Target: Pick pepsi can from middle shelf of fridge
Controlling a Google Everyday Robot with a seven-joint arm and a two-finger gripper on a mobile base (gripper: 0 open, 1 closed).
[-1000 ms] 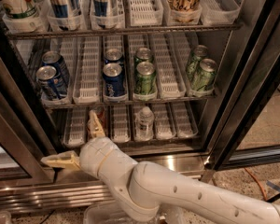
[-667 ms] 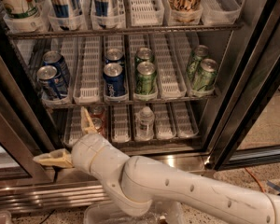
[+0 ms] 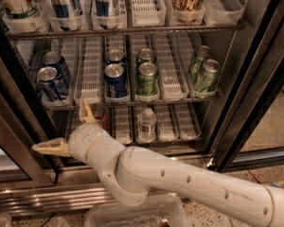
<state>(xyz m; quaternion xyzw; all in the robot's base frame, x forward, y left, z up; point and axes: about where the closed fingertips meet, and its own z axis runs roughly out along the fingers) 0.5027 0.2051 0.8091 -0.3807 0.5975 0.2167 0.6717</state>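
The fridge [image 3: 248, 86] stands open in front of me. On the middle shelf [image 3: 170, 79], white lane trays hold two blue pepsi cans at the left [image 3: 51, 82], two more in the centre lane [image 3: 115, 81], and green cans [image 3: 147, 78] to the right. My gripper [image 3: 68, 129] is open, its tan fingers [image 3: 86, 111] spread wide. It sits below the middle shelf at the lower left, in front of the bottom shelf, holding nothing. A small red can behind it is mostly hidden.
Two more green cans [image 3: 206, 74] stand at the right of the middle shelf. A small clear bottle [image 3: 146, 123] stands on the bottom shelf. Tall cans and cups fill the top shelf [image 3: 132, 30]. A dark door frame [image 3: 255, 79] stands at the right. A clear bin [image 3: 132, 216] sits below.
My gripper and arm have shifted a little to the left and slightly up, staying open below the middle shelf. The cans have not moved.
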